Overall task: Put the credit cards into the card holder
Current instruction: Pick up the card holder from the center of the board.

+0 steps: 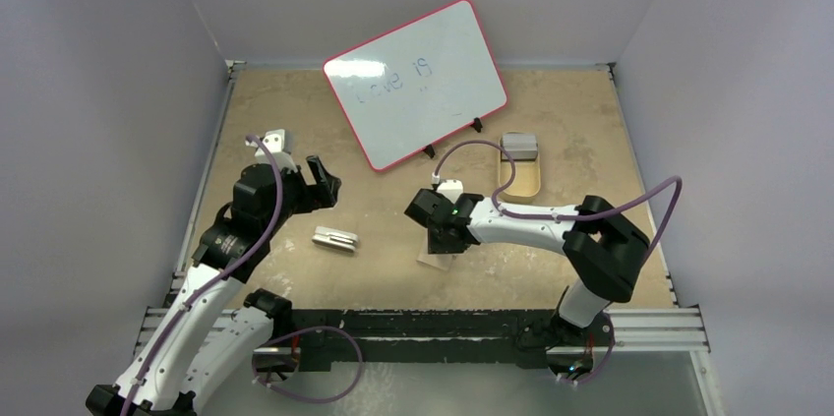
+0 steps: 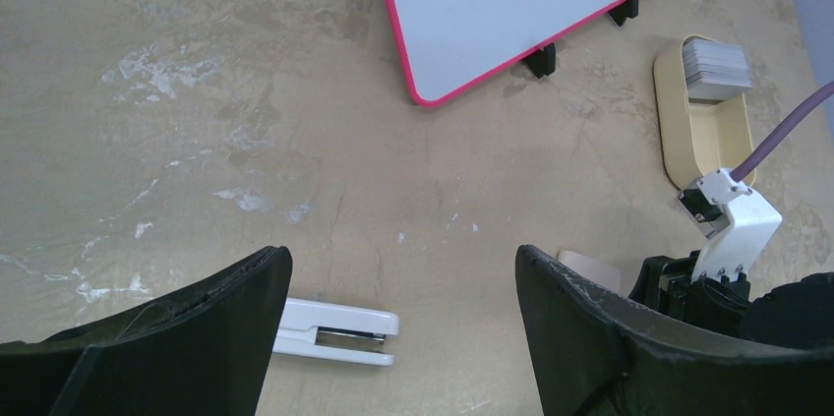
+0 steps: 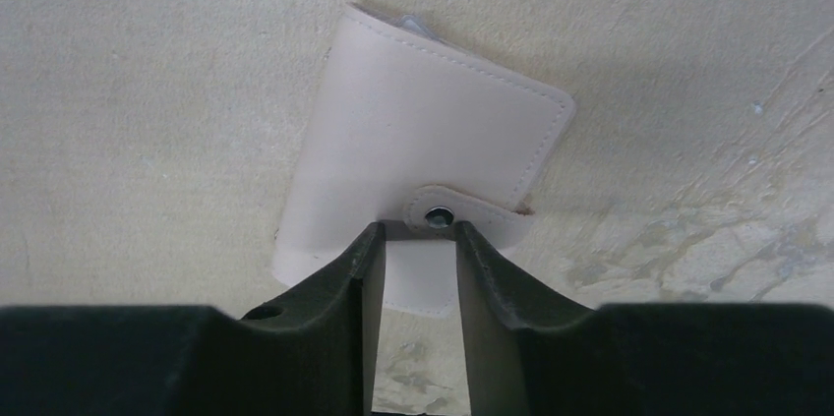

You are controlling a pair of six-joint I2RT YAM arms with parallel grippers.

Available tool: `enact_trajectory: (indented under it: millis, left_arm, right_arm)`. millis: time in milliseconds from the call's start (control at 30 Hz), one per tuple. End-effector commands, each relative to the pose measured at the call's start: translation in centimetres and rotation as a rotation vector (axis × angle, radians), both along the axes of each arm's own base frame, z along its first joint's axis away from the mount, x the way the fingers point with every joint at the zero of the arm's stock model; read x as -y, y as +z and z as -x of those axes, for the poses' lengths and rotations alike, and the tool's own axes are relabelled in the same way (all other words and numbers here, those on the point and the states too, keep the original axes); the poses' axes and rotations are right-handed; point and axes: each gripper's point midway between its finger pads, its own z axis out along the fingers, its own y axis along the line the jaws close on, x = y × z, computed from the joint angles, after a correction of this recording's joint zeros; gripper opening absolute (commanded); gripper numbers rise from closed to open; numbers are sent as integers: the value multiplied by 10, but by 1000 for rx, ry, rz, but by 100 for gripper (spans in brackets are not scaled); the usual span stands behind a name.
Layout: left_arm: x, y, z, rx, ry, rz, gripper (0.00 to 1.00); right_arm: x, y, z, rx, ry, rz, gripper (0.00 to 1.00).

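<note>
Beige card holder (image 3: pixel 433 141) lying folded and flat on the tabletop (image 3: pixel 148 91), right fingers (image 3: pixel 334 288) narrowed either side of its snap tab, actual grip impossible to tell, left fingers (image 2: pixel 590 327) spread wide and empty, grey credit cards (image 2: pixel 716 62) stacked in a tan tray (image 2: pixel 688 141)

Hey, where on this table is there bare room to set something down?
Bare: the far left corner beside the whiteboard, and the far right corner behind the tray. Crowded: the middle, where the white stapler, the card holder and the right end effector sit close together.
</note>
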Motion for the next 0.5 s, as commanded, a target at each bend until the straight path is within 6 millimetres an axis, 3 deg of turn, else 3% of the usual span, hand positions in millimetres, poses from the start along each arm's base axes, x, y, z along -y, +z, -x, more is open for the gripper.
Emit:
enact_trajectory:
  millis: [0,333,467]
  left_arm:
    - [-4,7,-6,39,17,-8,84]
    - [-3,3,-8,23,15,-13,83]
    - [-1,-1,-9,4,15,-14,82]
  right_arm:
    - [22,-5,-6,40,-31,111,32]
    - [15,-11,-16,99,68,86,0]
    - [5,-1,-23,146,80,31,0]
